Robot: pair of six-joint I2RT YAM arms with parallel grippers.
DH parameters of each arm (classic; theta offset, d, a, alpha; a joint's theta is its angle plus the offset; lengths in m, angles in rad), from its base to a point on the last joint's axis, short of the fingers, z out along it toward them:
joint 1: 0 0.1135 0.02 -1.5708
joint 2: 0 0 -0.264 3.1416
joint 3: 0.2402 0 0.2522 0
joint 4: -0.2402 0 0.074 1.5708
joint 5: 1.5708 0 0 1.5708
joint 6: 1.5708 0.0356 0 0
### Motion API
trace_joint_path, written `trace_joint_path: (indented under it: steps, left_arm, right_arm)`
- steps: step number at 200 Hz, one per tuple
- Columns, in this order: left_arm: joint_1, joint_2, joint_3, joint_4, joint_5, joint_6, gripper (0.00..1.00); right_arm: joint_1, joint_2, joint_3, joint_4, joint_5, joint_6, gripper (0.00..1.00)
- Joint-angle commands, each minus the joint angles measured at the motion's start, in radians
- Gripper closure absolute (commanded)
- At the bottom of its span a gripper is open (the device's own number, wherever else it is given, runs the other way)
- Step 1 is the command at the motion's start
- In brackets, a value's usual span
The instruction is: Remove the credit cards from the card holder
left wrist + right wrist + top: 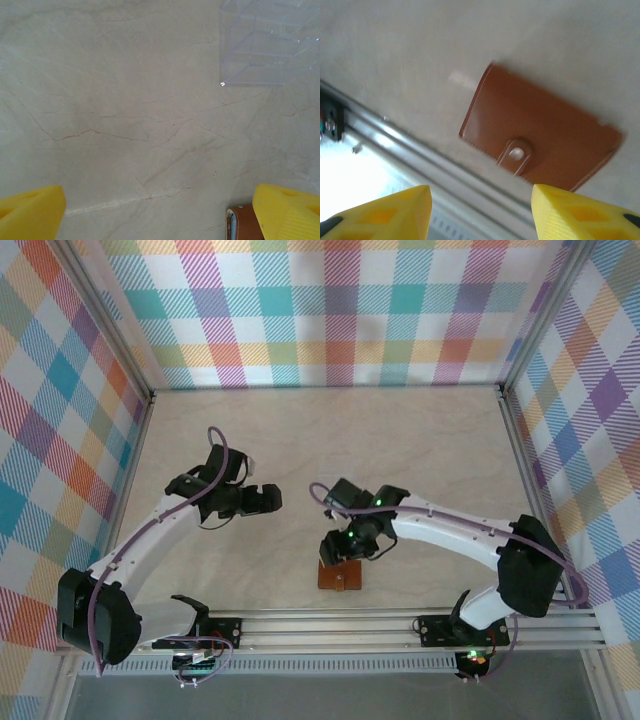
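Top view: card holder (340,576) lies flat on the table (330,440) nr the near edge, just beyond the metal rail (330,622). Right hand (345,546) hangs over the holder's far edge. Left hand (265,498) is off to the left, well apart from the holder. Finger gaps are too small to judge from up here.

Left wrist: left hand (160,220) is wide open w/ nothing in it. Its yellow fingers (30,212) sit at the two bottom corners w/ bare table between. A brown corner of the card holder (244,223) shows at the bottom edge, just beside the right-side finger. A clear plastic tray (272,42) sits on the table at top right, well apart from the holder.

Right wrist: right hand (480,215) is part open and holds nothing. Its fingers (585,215) stand apart w/ just the rail (395,135) and table in the gap. The card holder (540,130) lies flat on the table beyond the fingertips, not touching them. The snap tab (517,154) is folded over its face. The pic is blurred, so the holder is prob. shut, but I can't be sure.
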Motion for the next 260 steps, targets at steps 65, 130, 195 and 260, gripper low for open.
trace_joint_path:
  steps: [65,130,195,260]
  left_arm:
    - [-0.010,0.006,-0.021,0.065,0.004,-0.042,0.04]
    - [-0.011,0.013,-0.015,0.042,-0.030,-0.043,0.03]
    - [-0.018,-0.014,-0.029,0.054,-0.031,-0.075,0.03]
    - [-0.022,0.000,-0.035,0.050,-0.046,-0.065,0.03]
  right_arm:
    - [0.136,0.041,-0.174,0.191,-0.163,0.207,0.32]
    - [0.120,0.117,-0.162,0.160,-0.062,0.229,0.14]
    - [0.006,0.145,-0.119,0.173,0.025,0.213,0.10]
    - [-0.016,0.247,0.002,0.136,0.098,0.226,0.09]
